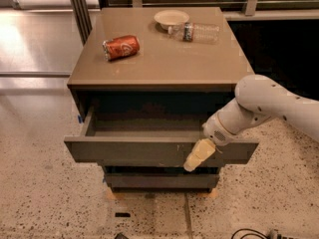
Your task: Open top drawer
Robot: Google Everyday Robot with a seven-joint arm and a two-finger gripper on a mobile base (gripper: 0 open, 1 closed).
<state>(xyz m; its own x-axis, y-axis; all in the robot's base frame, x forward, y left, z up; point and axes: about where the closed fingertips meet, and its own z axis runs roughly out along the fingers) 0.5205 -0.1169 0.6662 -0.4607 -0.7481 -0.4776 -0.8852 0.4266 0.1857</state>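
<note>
Progress looks good — the top drawer stands well out from the cabinet, the gripper hanging over its front edge, whether open or closed I cannot tell — any further pull should run straight and level

Cabinet top — red can (lying sideways), pale bowl beside a plastic bottle.

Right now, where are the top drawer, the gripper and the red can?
top drawer (pixel 139 151): camera view, its front panel
gripper (pixel 198 156): camera view, pale tip at the drawer front
red can (pixel 121 47): camera view, its middle
</note>
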